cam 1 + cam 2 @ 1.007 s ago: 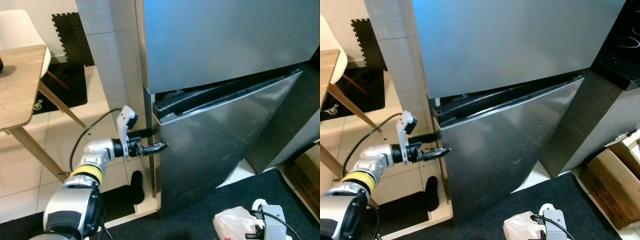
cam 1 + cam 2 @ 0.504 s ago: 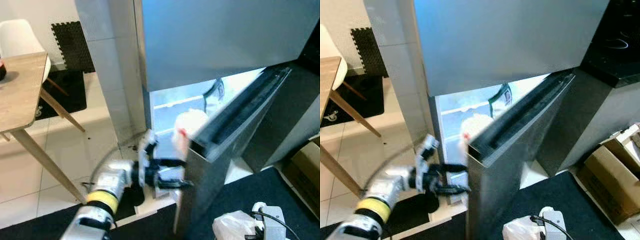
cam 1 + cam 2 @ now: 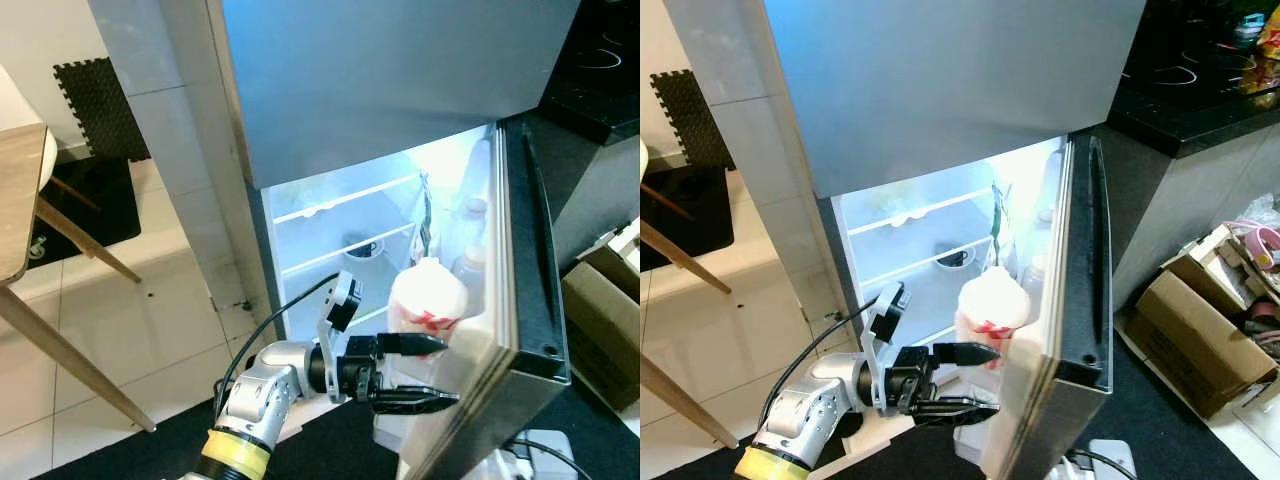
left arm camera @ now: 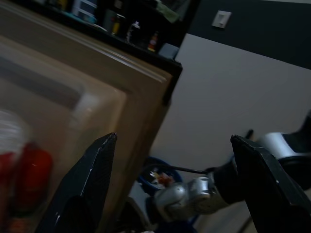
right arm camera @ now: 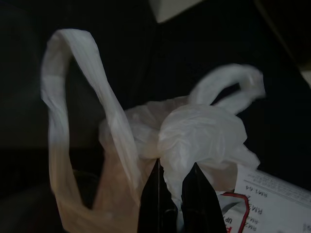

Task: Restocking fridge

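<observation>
A brushed grey metal fridge door [image 3: 940, 90] stands above glossy white plastic shelves [image 3: 345, 215]; pale glazed floor tiles [image 3: 130, 300], a brown cardboard box [image 3: 1185, 345] and a crinkled translucent plastic bag [image 5: 194, 141] lie nearby.

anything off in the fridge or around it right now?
Nothing stands out. The lower fridge door is swung open, a white plastic bag sits in its door shelf, and a small bowl rests on a white-edged shelf. The left gripper is open by the door edge.
</observation>
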Tool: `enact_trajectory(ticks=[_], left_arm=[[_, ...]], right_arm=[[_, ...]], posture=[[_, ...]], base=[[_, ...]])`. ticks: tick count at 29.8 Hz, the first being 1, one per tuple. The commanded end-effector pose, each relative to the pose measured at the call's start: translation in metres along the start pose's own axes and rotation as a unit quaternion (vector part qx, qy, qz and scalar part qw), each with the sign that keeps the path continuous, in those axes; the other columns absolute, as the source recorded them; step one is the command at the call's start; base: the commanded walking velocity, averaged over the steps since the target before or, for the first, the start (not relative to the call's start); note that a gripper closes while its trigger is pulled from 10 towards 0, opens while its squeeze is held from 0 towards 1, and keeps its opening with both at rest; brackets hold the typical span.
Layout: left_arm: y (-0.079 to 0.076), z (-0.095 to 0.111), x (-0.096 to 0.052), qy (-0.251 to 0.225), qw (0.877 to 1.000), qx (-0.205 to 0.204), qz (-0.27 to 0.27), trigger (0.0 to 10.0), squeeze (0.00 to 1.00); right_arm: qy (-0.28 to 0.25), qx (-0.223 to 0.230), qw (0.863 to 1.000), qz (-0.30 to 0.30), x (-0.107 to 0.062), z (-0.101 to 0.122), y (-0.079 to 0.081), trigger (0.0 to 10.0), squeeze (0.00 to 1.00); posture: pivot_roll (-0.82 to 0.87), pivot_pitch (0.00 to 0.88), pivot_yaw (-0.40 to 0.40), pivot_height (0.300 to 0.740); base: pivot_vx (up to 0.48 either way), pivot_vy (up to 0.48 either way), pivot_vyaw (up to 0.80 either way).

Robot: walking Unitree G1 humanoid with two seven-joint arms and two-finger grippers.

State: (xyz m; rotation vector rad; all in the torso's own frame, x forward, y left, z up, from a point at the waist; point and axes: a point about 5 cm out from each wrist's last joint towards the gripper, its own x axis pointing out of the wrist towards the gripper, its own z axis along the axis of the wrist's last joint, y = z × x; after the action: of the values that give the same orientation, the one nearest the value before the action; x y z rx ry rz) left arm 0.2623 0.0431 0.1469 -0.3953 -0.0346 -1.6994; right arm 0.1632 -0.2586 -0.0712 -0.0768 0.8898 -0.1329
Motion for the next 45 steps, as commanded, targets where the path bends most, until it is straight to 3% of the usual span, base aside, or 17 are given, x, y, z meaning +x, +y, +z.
enact_trajectory(ticks=[1, 6, 9, 12, 14, 18, 20, 21, 23, 25, 26, 27, 28, 30, 32, 36, 45], left_arm=[[0.000, 0.000, 0.001, -0.009, 1.000, 0.002, 0.016, 10.0, 0.00], [0.013, -0.002, -0.012, 0.023, 0.994, 0.033, 0.098, 10.0, 0.00], [0.023, -0.011, -0.043, 0.106, 0.971, 0.086, 0.197, 10.0, 0.00], [0.029, -0.012, -0.068, 0.108, 0.952, 0.079, 0.275, 10.0, 0.00], [0.036, -0.016, -0.099, 0.134, 0.907, 0.090, 0.390, 10.0, 0.00], [0.035, -0.023, -0.124, 0.139, 0.870, 0.080, 0.466, 10.0, 0.00], [0.028, -0.043, -0.156, 0.133, 0.819, 0.033, 0.557, 10.0, 0.00], [0.028, -0.043, -0.156, 0.133, 0.819, 0.033, 0.557, 10.0, 0.00], [0.010, -0.080, -0.188, 0.146, 0.745, -0.031, 0.650, 10.0, 0.00], [0.010, -0.080, -0.188, 0.146, 0.745, -0.031, 0.650, 10.0, 0.00], [0.003, -0.093, -0.197, 0.154, 0.720, -0.053, 0.674, 10.0, 0.00], [0.003, -0.093, -0.197, 0.154, 0.720, -0.053, 0.674, 10.0, 0.00], [-0.010, -0.111, -0.203, 0.161, 0.692, -0.079, 0.699, 10.0, 0.00], [-0.010, -0.111, -0.203, 0.161, 0.692, -0.079, 0.699, 10.0, 0.00], [-0.030, -0.141, -0.205, 0.184, 0.664, -0.114, 0.716, 10.0, 0.00], [-0.044, -0.164, -0.203, 0.205, 0.638, -0.148, 0.727, 10.0, 0.00], [-0.044, -0.174, -0.200, 0.227, 0.617, -0.153, 0.738, 10.0, 0.00]], right_arm=[[0.009, 0.000, 1.000, 0.005, -0.001, -0.006, 0.003, 10.0, 0.00], [0.015, 0.000, 1.000, 0.005, -0.003, -0.012, 0.003, 10.0, 0.00], [0.019, 0.004, 1.000, 0.002, -0.004, -0.015, 0.003, 10.0, 0.00], [0.020, 0.009, 1.000, -0.001, -0.004, -0.017, 0.003, 10.0, 0.00], [0.025, 0.011, 1.000, -0.005, -0.005, -0.019, 0.001, 10.0, 0.00], [0.035, 0.011, 0.999, -0.010, -0.006, -0.025, 0.000, 10.0, 0.00], [0.047, 0.011, 0.999, -0.017, -0.008, -0.031, -0.001, 10.0, 0.00], [0.047, 0.011, 0.999, -0.017, -0.008, -0.031, -0.001, 10.0, 0.00], [0.049, 0.010, 0.998, -0.033, -0.008, -0.032, -0.001, 10.0, 0.00], [0.049, 0.010, 0.998, -0.033, -0.008, -0.032, -0.001, 10.0, 0.00], [0.048, 0.009, 0.998, -0.038, -0.007, -0.031, -0.002, 10.0, 0.00], [0.048, 0.009, 0.998, -0.038, -0.007, -0.031, -0.002, 10.0, 0.00], [0.047, 0.007, 0.998, -0.042, -0.007, -0.029, -0.002, 10.0, 0.00], [0.047, 0.007, 0.998, -0.042, -0.007, -0.029, -0.002, 10.0, 0.00], [0.047, 0.005, 0.998, -0.047, -0.004, -0.023, -0.006, 10.0, 0.00], [0.047, 0.004, 0.997, -0.054, -0.003, -0.016, -0.012, 10.0, 0.00], [0.048, 0.013, 0.997, -0.063, -0.001, -0.015, -0.010, 10.0, 0.00]], posture=[[-0.15, 0.086, 0.009, 0.740], [-0.16, 0.088, 0.014, 0.740], [-0.16, 0.092, 0.029, 0.740], [-0.16, 0.092, 0.032, 0.740], [-0.14, 0.091, 0.020, 0.740], [-0.13, 0.091, 0.016, 0.740], [-0.11, 0.089, 0.018, 0.740], [-0.11, 0.089, 0.018, 0.740], [-0.11, 0.086, 0.017, 0.740], [-0.11, 0.086, 0.017, 0.740], [-0.11, 0.086, 0.017, 0.740], [-0.11, 0.086, 0.017, 0.740], [-0.11, 0.084, 0.014, 0.740], [-0.11, 0.084, 0.014, 0.740], [-0.10, 0.074, -0.002, 0.740], [-0.09, 0.070, -0.004, 0.740], [-0.10, 0.061, 0.016, 0.740]], base=[[0.000, 0.000, 0.00], [0.000, 0.000, 0.00], [0.000, 0.000, 0.00], [0.000, 0.000, 0.00], [0.000, 0.000, 0.00], [0.000, 0.000, 0.00], [0.000, 0.000, 0.00], [0.000, 0.000, 0.00], [0.000, 0.000, 0.00], [0.000, 0.000, 0.00], [0.000, 0.000, 0.00], [0.000, 0.000, 0.00], [0.000, 0.000, 0.00], [0.000, 0.000, 0.00], [0.000, 0.000, 0.00], [0.000, 0.000, 0.00], [0.000, 0.000, 0.00]])
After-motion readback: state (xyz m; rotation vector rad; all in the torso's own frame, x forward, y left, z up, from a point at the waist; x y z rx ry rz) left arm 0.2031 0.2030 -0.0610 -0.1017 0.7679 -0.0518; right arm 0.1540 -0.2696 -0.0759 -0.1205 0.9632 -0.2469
